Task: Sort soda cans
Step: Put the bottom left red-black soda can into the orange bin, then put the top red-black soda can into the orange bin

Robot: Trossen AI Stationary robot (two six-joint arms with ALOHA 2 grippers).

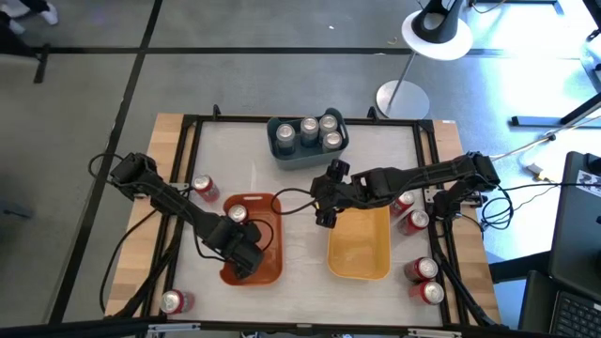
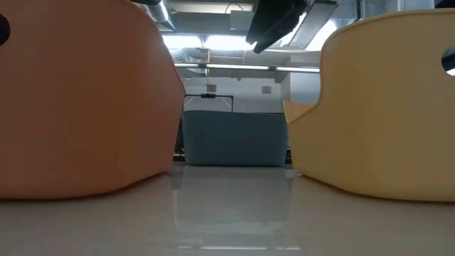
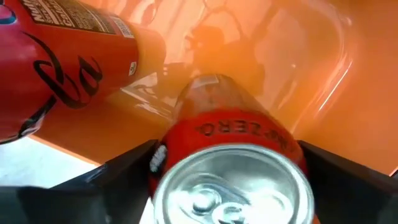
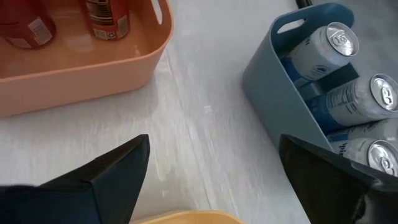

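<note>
At far left, loose soda cans point(image 1: 204, 188) lie on the surface. Over the orange bin point(image 1: 268, 268), the left gripper point(image 3: 227, 180) has its jaws spread on either side of a red can point(image 3: 230, 162); whether they grip it I cannot tell. The can's long axis runs straight ahead into the bin, silver top toward the wrist. Rightward, the right gripper point(image 1: 325, 211) hovers with jaws spread and empty at the far end of the yellow bin point(image 1: 362, 263), nearer the orange bin than the red cans point(image 1: 413, 221) at far right.
</note>
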